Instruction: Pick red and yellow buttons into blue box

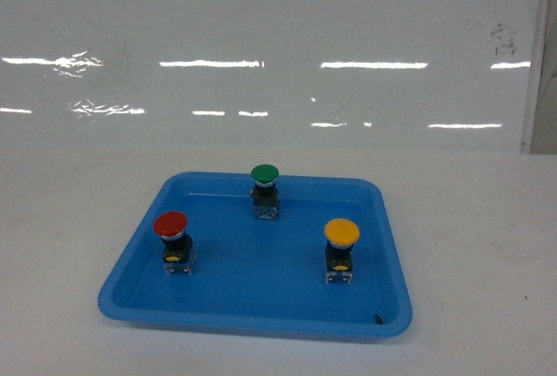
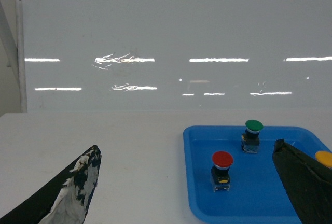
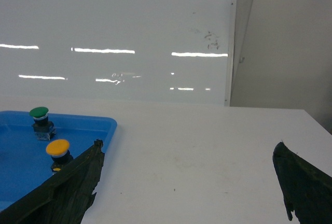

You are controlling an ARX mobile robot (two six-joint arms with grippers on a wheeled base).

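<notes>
The red button (image 1: 171, 224) and the yellow button (image 1: 341, 232) stand upright in the shallow blue tray (image 1: 261, 315), well apart, with the green button (image 1: 264, 173) behind them. My left gripper (image 2: 187, 193) and my right gripper (image 3: 187, 182) both have fingers spread wide, holding nothing. The shallow tray is the blue box.

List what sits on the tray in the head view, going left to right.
Red button → green button → yellow button, all upright on the blue tray. No claw shows in this view.
</notes>
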